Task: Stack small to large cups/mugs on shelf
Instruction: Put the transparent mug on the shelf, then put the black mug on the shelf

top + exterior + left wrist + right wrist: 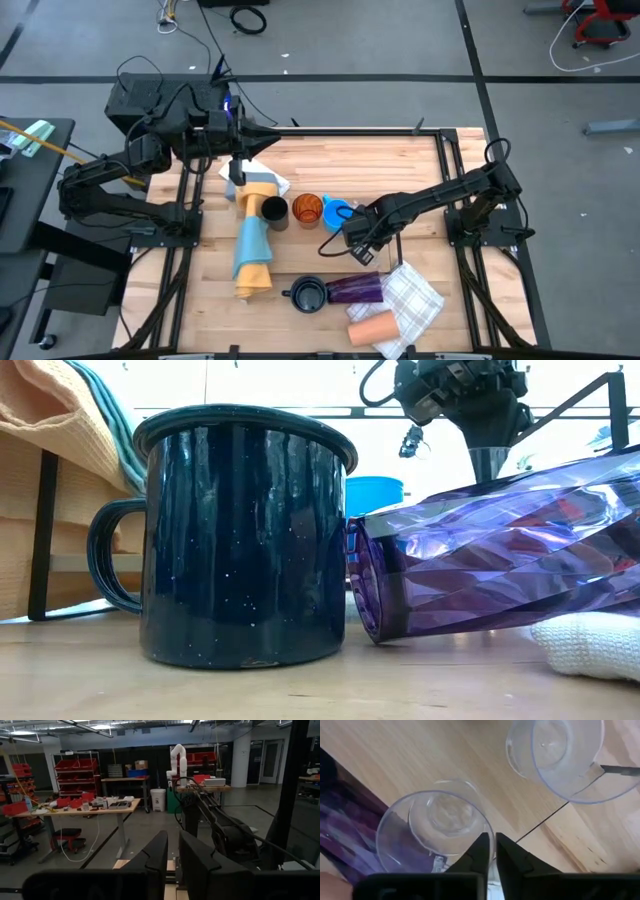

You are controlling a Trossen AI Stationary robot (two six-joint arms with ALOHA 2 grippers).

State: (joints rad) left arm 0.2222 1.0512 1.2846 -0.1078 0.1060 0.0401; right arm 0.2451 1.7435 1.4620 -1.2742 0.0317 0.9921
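Right hand (490, 851) hovering over clear glasses, fingers near-closed; lift toward shelf next. Left hand (172, 857) idle, narrow.

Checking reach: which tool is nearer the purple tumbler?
Right. The right tool hangs just above and beside the purple tumbler, over clear glasses. The left tool is parked at the table's far edge, well away.
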